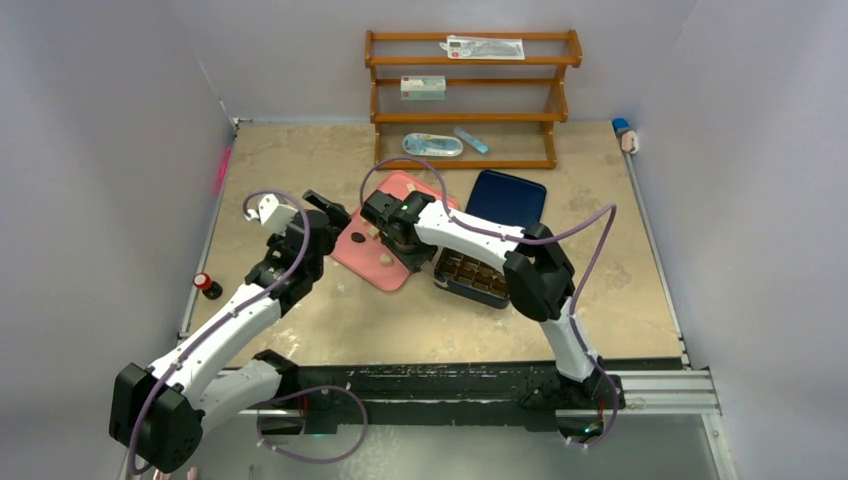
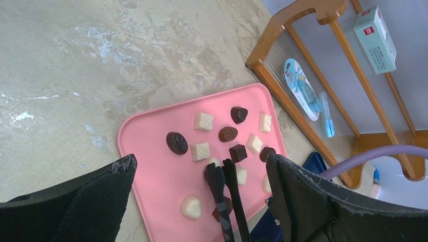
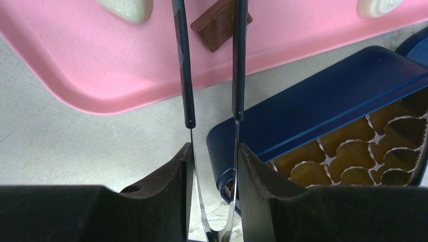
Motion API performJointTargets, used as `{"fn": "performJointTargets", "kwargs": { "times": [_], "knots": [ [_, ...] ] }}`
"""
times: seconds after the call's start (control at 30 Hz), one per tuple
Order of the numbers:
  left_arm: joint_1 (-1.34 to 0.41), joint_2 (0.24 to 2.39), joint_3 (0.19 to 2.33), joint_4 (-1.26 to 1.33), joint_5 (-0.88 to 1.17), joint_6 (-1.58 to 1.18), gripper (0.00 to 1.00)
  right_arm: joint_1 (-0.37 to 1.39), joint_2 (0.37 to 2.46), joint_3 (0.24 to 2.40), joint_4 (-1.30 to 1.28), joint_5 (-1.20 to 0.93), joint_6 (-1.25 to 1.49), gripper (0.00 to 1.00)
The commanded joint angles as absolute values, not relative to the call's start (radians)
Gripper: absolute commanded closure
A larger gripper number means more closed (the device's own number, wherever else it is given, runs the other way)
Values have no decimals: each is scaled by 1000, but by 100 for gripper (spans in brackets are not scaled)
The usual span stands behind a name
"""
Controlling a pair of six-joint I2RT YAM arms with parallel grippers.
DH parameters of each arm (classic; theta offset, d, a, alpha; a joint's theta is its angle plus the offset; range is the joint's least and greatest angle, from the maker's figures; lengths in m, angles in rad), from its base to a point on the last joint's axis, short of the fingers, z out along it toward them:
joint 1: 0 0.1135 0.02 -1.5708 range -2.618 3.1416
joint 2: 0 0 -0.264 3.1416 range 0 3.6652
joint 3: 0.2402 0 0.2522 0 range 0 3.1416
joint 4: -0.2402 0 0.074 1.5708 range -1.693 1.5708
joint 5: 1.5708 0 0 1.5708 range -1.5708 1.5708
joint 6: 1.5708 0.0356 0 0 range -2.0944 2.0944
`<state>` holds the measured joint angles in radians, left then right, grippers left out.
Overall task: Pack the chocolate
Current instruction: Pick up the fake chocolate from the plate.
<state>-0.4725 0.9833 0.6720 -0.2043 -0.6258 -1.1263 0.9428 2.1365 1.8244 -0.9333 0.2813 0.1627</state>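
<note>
Several chocolates, dark brown (image 2: 176, 142) and cream-white (image 2: 203, 121), lie on the pink tray (image 2: 151, 166) (image 1: 352, 258). My right gripper (image 3: 213, 151) (image 1: 385, 222) is shut on metal tongs (image 3: 184, 75) with black tips (image 2: 222, 174). The tong tips stand close together on the tray beside a cream piece (image 2: 214, 162); whether they pinch it I cannot tell. A brown square piece (image 3: 217, 25) lies under the tong arms. My left gripper (image 2: 202, 161) (image 1: 325, 215) is open and empty above the tray's left side. The dark blue box (image 3: 303, 116) (image 1: 470, 278) with gold cups sits right of the tray.
The box's blue lid (image 1: 508, 198) lies behind the box. A wooden shelf (image 1: 470, 100) with small packages stands at the back. A small red-capped bottle (image 1: 207, 285) stands at the left edge and a pink marker (image 1: 222, 170) lies by the left wall.
</note>
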Motion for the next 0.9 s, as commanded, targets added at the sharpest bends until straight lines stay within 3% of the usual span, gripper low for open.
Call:
{"fn": "performJointTargets", "kwargs": {
  "times": [0.0,0.23,0.87],
  "knots": [
    [-475,963,664,-205,-655,-1141,0,951,2161,1874,-991,290,154,80],
    [-476,966,674,-205,-660,-1138,0,952,2138,1882,-1000,301,155,100],
    [-476,985,701,-235,-671,-1141,0,960,2040,1874,-978,307,145,100]
  ]
}}
